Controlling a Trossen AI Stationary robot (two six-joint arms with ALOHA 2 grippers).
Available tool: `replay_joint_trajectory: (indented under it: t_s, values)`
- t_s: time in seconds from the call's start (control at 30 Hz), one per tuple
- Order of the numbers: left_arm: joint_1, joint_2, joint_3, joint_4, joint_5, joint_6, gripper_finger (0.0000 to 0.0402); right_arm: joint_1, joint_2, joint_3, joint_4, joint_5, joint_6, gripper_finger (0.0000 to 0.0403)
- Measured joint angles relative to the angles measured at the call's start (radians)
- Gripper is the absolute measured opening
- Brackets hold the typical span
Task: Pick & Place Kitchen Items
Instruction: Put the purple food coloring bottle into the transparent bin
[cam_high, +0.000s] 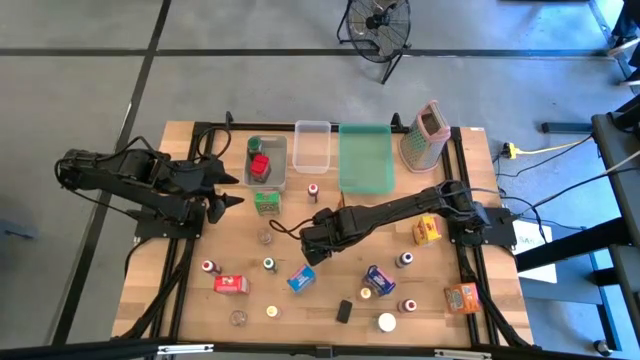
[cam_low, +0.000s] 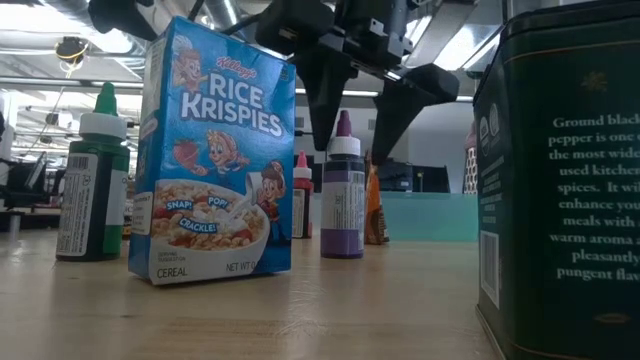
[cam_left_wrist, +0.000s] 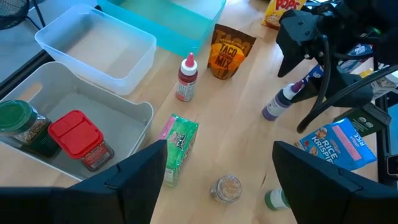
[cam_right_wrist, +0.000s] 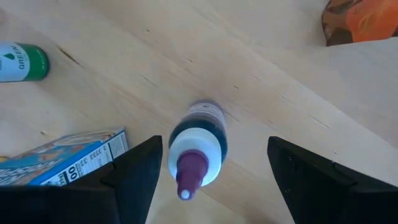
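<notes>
Wooden bench (cam_high: 190, 290) strewn with kitchen items. Right pincer (cam_right_wrist: 208, 180): fingers apart, poised directly above the upright purple-capped bottle (cam_right_wrist: 196, 149) at mid-bench (no contact seen), beside the Rice Krispies box (cam_low: 215, 150). Left pincer (cam_left_wrist: 217, 180): fingers apart, empty, hovering near the green box (cam_left_wrist: 180, 146) and clear bin (cam_high: 277, 183).

Along the counter's (cam_high: 200, 150) far edge stand two bins (cam_high: 267, 160) (cam_high: 312, 145), a tray (cam_high: 365, 158) and a grater (cam_high: 425, 135) — the grater nearest the far right corner. In the leftmost bin sit two jars. Just before that bin lies a small box (cam_high: 266, 202). Mid-counter, a bottle (cam_right_wrist: 198, 144) stands upright below the right tool (cam_right_wrist: 208, 168), a cereal box (cam_high: 301, 278) before it. The left tool (cam_high: 228, 190) hangs near the left edge.
</notes>
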Motion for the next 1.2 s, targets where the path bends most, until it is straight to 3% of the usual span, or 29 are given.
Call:
replay_joint_trajectory:
  t_s: [0.63, 1.13, 1.2]
  values:
    - [0.000, 0.000, 0.000, -0.001, -0.002, 0.008, 0.0287, -0.002, 0.060, 0.000, 0.022, -0.026, -0.012, 0.0286]
    - [0.000, 0.000, 0.000, -0.001, -0.002, 0.009, 0.0286, -0.007, 0.064, 0.000, 0.024, -0.027, -0.053, 0.0149]
    - [0.000, 0.000, 0.000, -0.001, -0.002, 0.009, 0.0287, -0.007, 0.064, 0.000, 0.023, -0.035, -0.054, 0.0146]
